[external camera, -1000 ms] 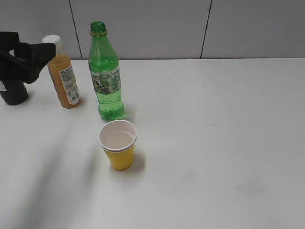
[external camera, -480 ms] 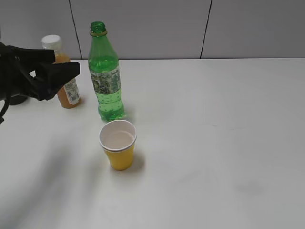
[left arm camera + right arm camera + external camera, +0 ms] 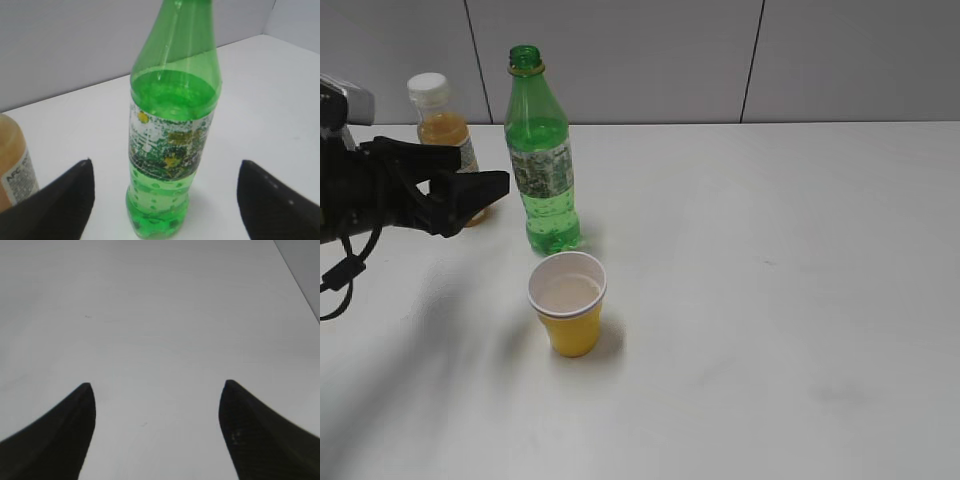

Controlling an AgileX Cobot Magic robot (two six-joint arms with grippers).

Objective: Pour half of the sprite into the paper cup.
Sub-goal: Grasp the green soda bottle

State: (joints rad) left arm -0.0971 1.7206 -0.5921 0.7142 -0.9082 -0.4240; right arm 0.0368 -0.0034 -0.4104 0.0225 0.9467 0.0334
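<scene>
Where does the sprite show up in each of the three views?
Exterior view: sprite stands upper left, behind the cup.
Left wrist view: sprite fills the centre, between the open end effector's fingers.
Right wrist view: not in it, only bare table.
Shared landmark: the juice bottle to its left, also at the left wrist view's left edge.

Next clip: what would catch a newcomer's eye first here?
The tall transparent green plastic bottle, uncapped, stands at the table's back left, with the small yellow paper cup just in front of it. The black left end effector, open, reaches in from the left toward the bottle, partly covering an orange juice bottle behind.
</scene>
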